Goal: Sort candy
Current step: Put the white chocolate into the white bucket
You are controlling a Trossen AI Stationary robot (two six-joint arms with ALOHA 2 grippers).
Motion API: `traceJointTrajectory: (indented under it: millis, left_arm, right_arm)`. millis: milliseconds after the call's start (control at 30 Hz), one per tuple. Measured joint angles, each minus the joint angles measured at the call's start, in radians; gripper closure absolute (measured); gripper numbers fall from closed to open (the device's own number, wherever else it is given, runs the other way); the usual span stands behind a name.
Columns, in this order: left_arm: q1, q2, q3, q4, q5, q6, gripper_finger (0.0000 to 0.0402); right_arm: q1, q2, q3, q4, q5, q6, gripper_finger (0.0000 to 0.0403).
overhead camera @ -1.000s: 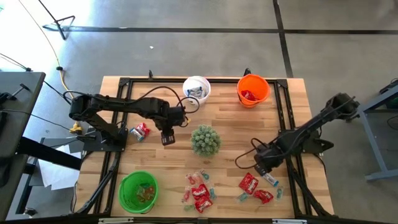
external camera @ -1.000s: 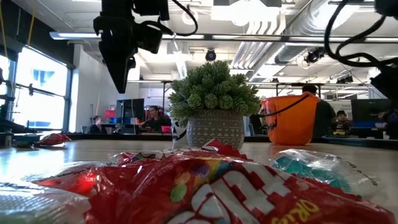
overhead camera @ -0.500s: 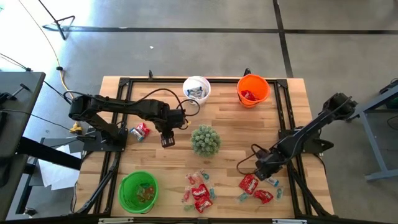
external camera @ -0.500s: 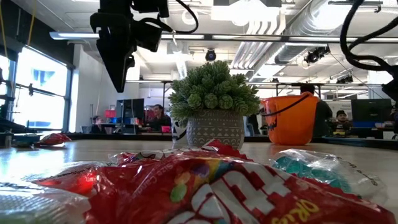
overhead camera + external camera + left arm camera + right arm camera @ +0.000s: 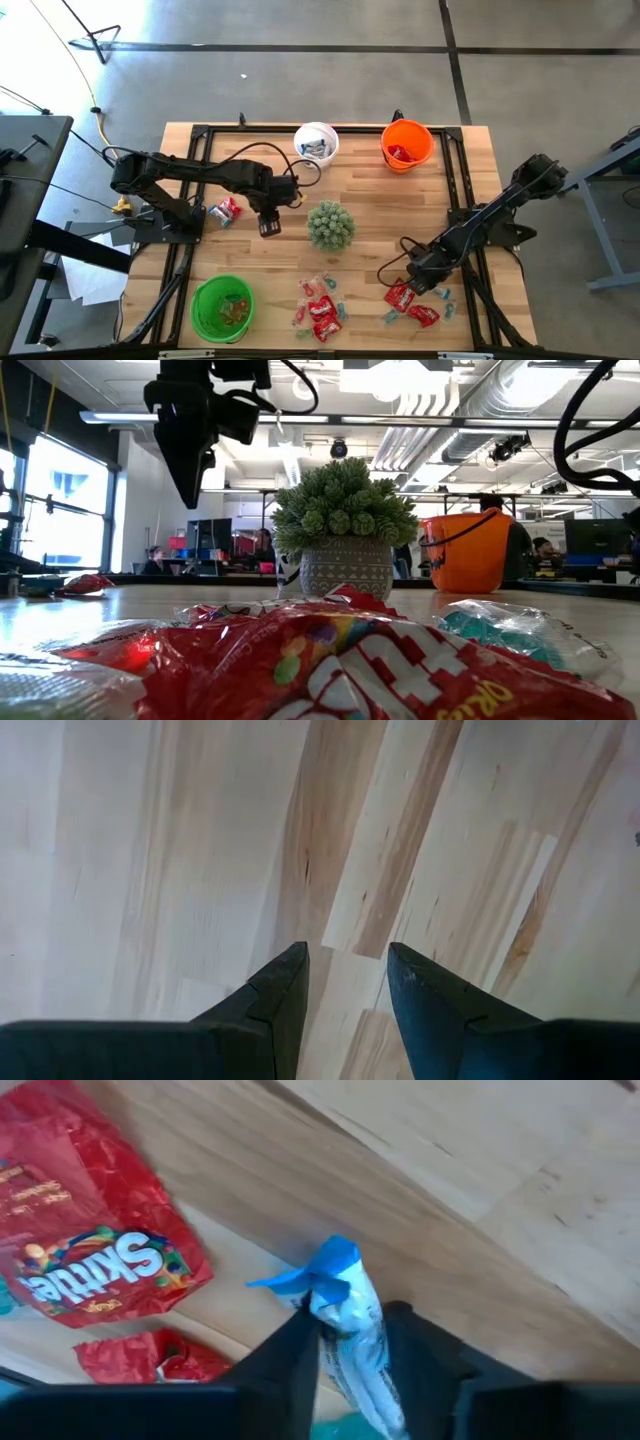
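Candy lies along the table's near side: red packets [image 5: 400, 297] [image 5: 424, 315], a mixed cluster [image 5: 320, 312], and one red packet [image 5: 228, 211] at the left. My right gripper [image 5: 412, 287] is down at the near-right candy, closing on a blue-and-white wrapped candy [image 5: 350, 1325]. A red Skittles packet [image 5: 90, 1260] lies flat beside it. My left gripper [image 5: 345, 985] hangs open above bare wood, left of the potted plant [image 5: 330, 225], pointing down with nothing between its fingers. My right gripper has the blue-and-white candy's body [image 5: 352, 1342] between its two fingers, one on each long side. The fingers slant down steeply and lie along the candy. Its twisted blue end [image 5: 322, 1272] sticks out past the fingertips, close over the wood.
A white bucket [image 5: 316, 142] and an orange bucket [image 5: 407, 145] stand at the far edge, and a green bucket [image 5: 222, 307] at the near left. The plant stands mid-table. A smaller red packet [image 5: 150, 1360] lies close to my right gripper's fingers.
My right gripper has gone down and toward the table's near edge, a little leftward, onto the near-right candy beside the red packets. My left arm has kept still.
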Motion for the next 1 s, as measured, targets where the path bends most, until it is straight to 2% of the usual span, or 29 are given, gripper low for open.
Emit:
traceJointTrajectory:
  millis: [133,200,333,533,667,833,1000]
  left_arm:
    - [0.000,0.000,0.000,-0.024,0.000,0.000,0.0277]
    - [0.000,0.000,0.000,-0.037,0.000,0.000,0.0277]
    - [0.000,0.000,0.000,-0.085,-0.003,0.000,0.0277]
    - [0.001,0.000,0.000,-0.111,-0.057,0.002,0.0277]
    - [0.012,0.000,0.000,-0.111,-0.127,0.001,0.0277]
    - [0.042,0.000,0.000,-0.111,-0.195,0.001,0.0277]
    - [0.093,0.000,0.000,-0.099,-0.222,0.001,0.0277]
  right_arm:
    - [-0.006,-0.003,0.001,-0.004,-0.006,-0.003,0.0369]
    - [-0.012,-0.012,0.001,-0.005,-0.008,-0.023,0.0391]
    - [-0.042,-0.046,-0.002,-0.017,0.006,-0.028,0.0384]
    - [-0.134,-0.142,-0.002,-0.039,0.132,-0.087,0.0397]
    - [-0.247,-0.228,-0.002,-0.082,0.222,-0.176,0.0398]
    - [-0.431,-0.341,-0.002,-0.083,0.336,-0.361,0.0400]
    - [-0.665,-0.424,-0.002,-0.021,0.365,-0.596,0.0400]
